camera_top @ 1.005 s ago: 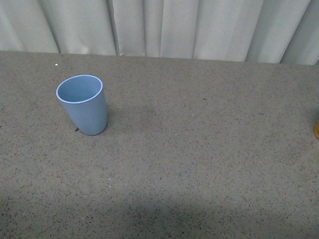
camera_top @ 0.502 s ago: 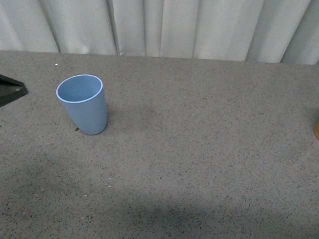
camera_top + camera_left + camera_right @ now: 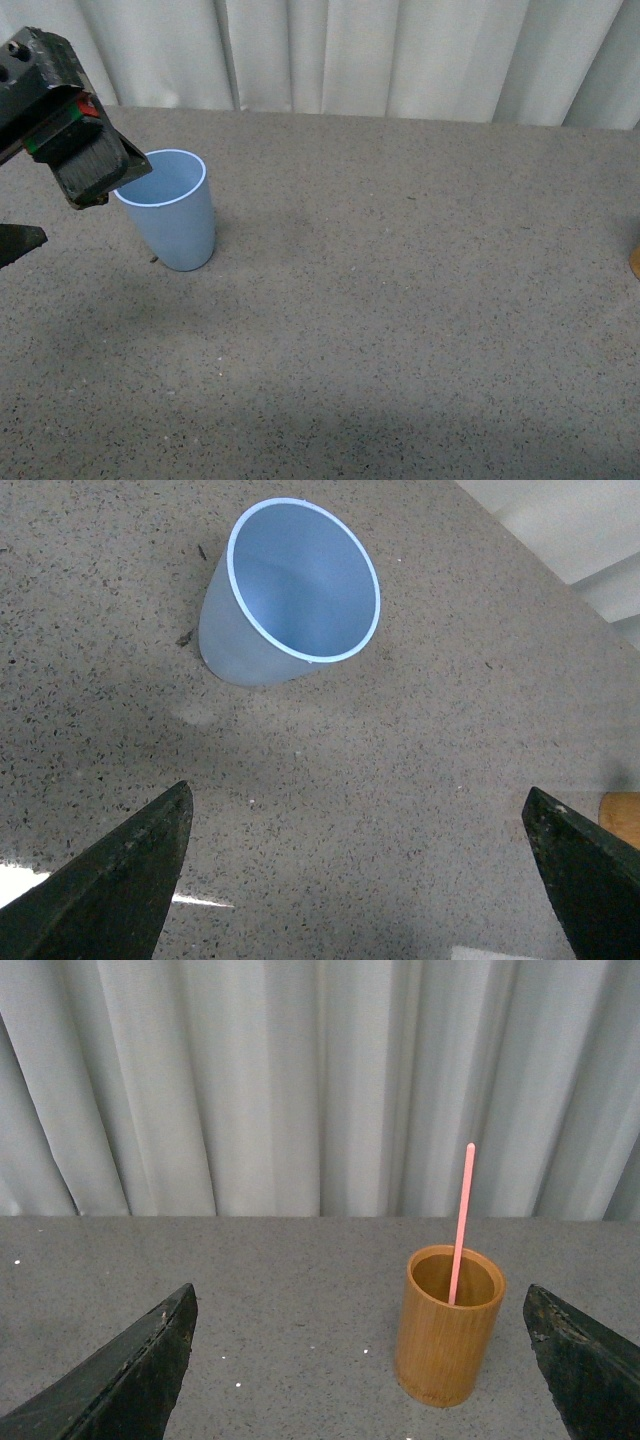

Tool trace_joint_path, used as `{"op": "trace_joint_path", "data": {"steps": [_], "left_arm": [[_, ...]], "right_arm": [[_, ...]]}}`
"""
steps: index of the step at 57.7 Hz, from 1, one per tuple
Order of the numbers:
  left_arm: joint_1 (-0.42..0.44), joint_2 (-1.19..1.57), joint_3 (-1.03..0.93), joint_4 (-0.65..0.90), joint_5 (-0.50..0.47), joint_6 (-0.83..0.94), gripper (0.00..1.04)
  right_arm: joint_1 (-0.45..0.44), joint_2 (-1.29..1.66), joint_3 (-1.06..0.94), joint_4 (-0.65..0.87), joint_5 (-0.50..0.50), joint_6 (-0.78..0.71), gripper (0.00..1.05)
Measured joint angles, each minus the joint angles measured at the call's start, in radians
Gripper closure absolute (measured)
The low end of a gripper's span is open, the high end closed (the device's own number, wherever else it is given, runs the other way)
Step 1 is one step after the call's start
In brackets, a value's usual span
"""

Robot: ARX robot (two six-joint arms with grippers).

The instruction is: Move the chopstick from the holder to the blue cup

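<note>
The blue cup point(image 3: 175, 222) stands upright and empty on the left of the grey table; it also shows in the left wrist view point(image 3: 290, 600). My left gripper point(image 3: 72, 212) is open and empty, hovering just left of the cup, and its upper finger point(image 3: 85, 150) overlaps the cup's rim in the front view. In the left wrist view the left gripper point(image 3: 360, 880) has its jaws wide apart over bare table. One pink chopstick point(image 3: 461, 1222) stands in a bamboo holder point(image 3: 448, 1335). My right gripper point(image 3: 360, 1360) is open, facing the holder from a short distance.
A grey speckled table point(image 3: 400, 330) runs back to white curtains point(image 3: 400, 60). A sliver of the bamboo holder point(image 3: 635, 262) shows at the right edge of the front view. The right arm is out of the front view.
My left gripper has come into the front view from the left edge and moved up beside the cup. The cup has not moved.
</note>
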Motion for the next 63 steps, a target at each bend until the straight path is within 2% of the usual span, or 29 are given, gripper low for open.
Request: {"op": "trace_joint_path", "data": {"steps": [38,63], "left_arm": [[-0.029,0.251,0.137,0.016,-0.076,-0.034,0.07],[-0.002,0.347,0.240,-0.066,-0.142,-0.036,0.07]], "right_arm": [[0.000,0.000,0.000,0.000,0.000,0.000,0.09],[0.000,0.000,0.000,0.000,0.000,0.000,0.09]]}}
